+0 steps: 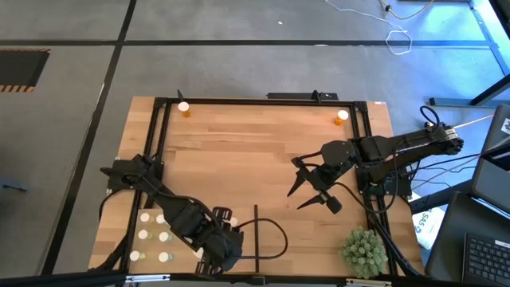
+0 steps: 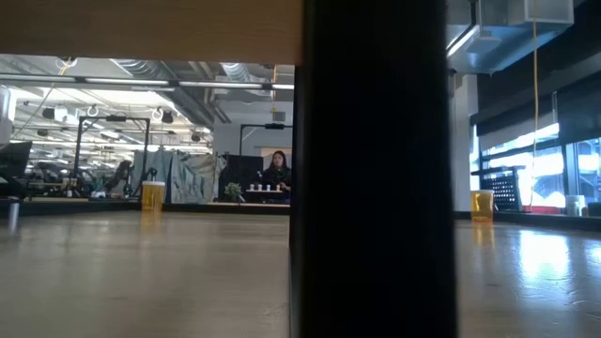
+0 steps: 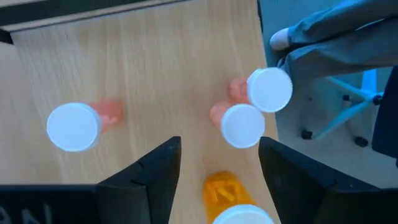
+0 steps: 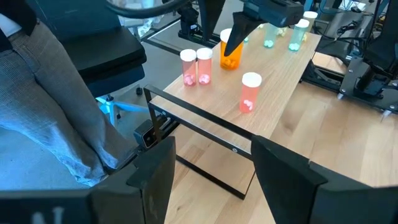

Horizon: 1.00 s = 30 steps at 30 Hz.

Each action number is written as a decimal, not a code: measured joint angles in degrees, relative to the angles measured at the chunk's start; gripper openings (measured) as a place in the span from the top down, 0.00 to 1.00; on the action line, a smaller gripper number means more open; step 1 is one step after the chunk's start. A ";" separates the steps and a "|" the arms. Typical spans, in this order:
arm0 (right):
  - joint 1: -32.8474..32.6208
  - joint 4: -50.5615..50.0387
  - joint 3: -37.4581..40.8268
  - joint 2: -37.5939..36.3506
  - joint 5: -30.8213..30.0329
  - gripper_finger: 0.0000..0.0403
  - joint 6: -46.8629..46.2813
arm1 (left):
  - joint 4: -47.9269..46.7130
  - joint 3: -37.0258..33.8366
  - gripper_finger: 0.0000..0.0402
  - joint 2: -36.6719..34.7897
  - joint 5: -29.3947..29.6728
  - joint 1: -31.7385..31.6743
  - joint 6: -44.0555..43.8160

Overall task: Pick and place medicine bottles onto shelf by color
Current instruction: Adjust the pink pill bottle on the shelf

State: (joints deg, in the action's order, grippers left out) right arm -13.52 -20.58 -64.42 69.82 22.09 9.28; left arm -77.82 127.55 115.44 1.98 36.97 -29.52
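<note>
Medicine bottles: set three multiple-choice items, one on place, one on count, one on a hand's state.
1. Where is the orange bottle?
A between the left hand's fingers
B beside the plant
C lying on the floor
2. How many pink bottles stand on the shelf?
A one
B three
C six
3. The right hand is:
A shut on a bottle
B open and empty
C out of view
Answers: 1 A, it shows between the dark fingers; 2 B, a pair plus one apart; 3 B, its fingers stand apart with nothing between.
</note>
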 joint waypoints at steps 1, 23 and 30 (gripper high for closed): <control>0.00 0.00 0.00 0.00 0.00 0.47 0.00 | 0.51 0.00 0.48 0.00 0.00 0.00 0.00; 0.00 -0.02 0.00 0.00 0.00 0.47 0.01 | 3.15 0.00 0.48 0.39 -1.01 0.94 0.74; 0.00 0.00 0.00 0.00 0.00 0.47 0.02 | 4.39 -2.00 0.48 0.37 -1.01 0.94 0.70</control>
State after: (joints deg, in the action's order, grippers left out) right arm -13.52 -20.58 -64.42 69.82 22.09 9.30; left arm -73.44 125.54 115.81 0.97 37.91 -28.82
